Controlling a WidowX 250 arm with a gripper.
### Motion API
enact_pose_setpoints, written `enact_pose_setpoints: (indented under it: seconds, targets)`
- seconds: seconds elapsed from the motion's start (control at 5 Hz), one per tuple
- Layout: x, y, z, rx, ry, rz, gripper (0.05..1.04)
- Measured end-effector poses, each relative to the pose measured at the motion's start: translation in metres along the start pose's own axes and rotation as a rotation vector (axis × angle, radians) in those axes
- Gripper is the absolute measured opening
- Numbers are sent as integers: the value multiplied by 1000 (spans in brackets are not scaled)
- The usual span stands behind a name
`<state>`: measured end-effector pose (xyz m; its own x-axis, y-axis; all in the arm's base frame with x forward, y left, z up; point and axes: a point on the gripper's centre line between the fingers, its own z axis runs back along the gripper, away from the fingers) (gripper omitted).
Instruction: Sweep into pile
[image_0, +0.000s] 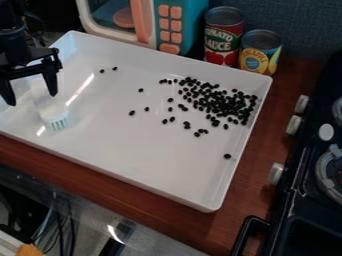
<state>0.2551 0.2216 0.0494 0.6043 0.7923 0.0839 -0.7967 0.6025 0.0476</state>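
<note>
Oval black beans (222, 103); tray (137, 150) (glossy)

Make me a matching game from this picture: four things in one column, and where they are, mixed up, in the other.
1. beans
2. microwave
3. stove
4. gripper

A. at the picture's right edge
B. over the tray's left part
C. inside the tray, most of them bunched toward its right side
D. behind the tray

Right pairs: 1-C, 2-D, 3-A, 4-B.
</note>
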Motion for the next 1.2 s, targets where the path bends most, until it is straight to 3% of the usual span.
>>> enact_pose_setpoints:
  seconds: [1.0,1.2]
  targets:
    - [3,-7,-10,0,7,23,1001]
    - [-3,-10,-10,-17,44,21,1001]
